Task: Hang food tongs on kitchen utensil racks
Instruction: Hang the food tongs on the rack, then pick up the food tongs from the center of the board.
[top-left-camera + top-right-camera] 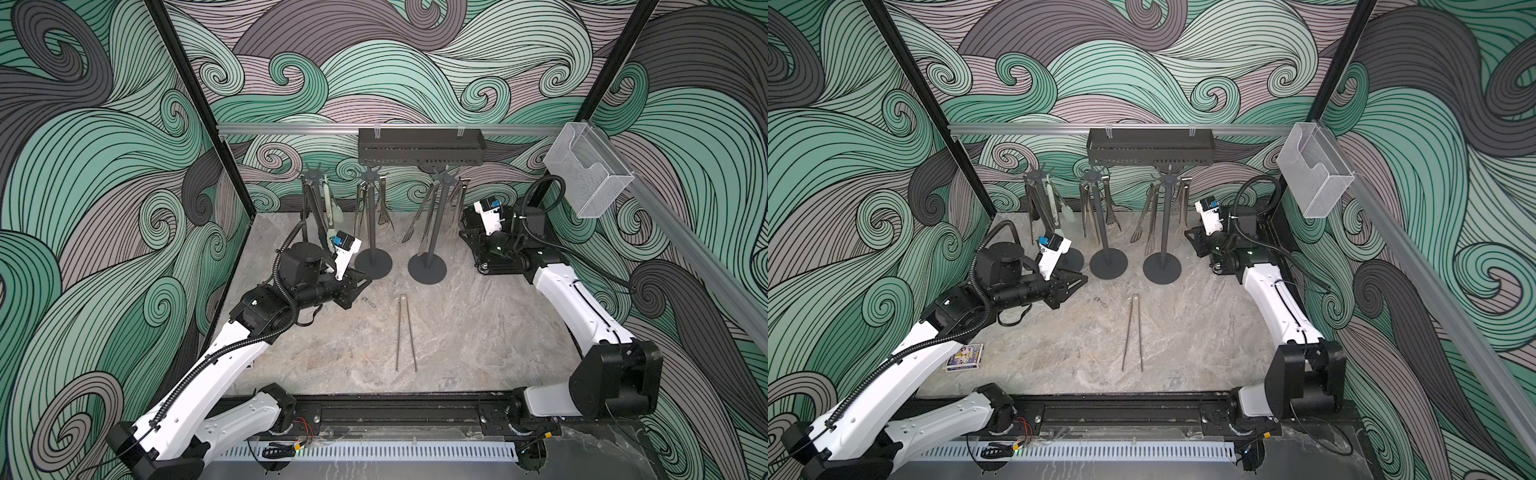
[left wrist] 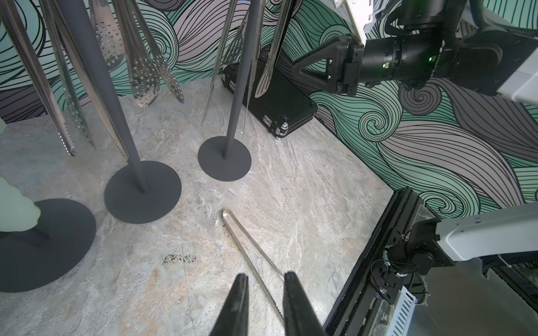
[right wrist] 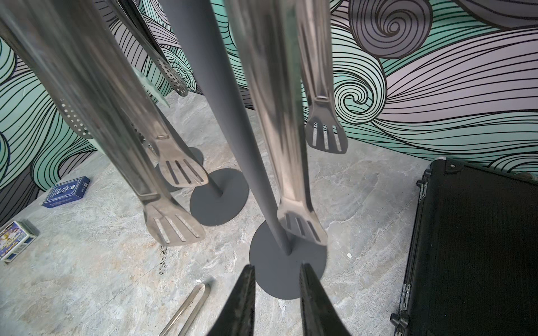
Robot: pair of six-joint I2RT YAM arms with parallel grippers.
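loose tongs: one slim steel pair (image 1: 403,316) lies flat on the table (image 1: 478,332), mid-floor, in front of the racks (image 1: 371,216). The hung tongs (image 3: 174,224) are up already.
long axis: runs from racks to front rail (image 1: 395,409), with the closed bend toward the racks and the tips splayed toward the rail.
left gripper (image 2: 266,275): fingers parted a little, nothing held. It hovers above the table, with the pair's arms showing through the gap, ahead and below.
right gripper (image 3: 278,265): narrow gap, empty, up beside the right-hand rack. Only the bend end shows in its wrist view.
nearer arm: the left, I judge.
surface: smooth stone pattern. The pair sits flush and thin, so it may skate under a low pinch.
room: open floor on both sides and rack bases just past the bend. The card box (image 3: 67,192), matchbox (image 3: 16,238) and black case (image 3: 471,247) are well apart.
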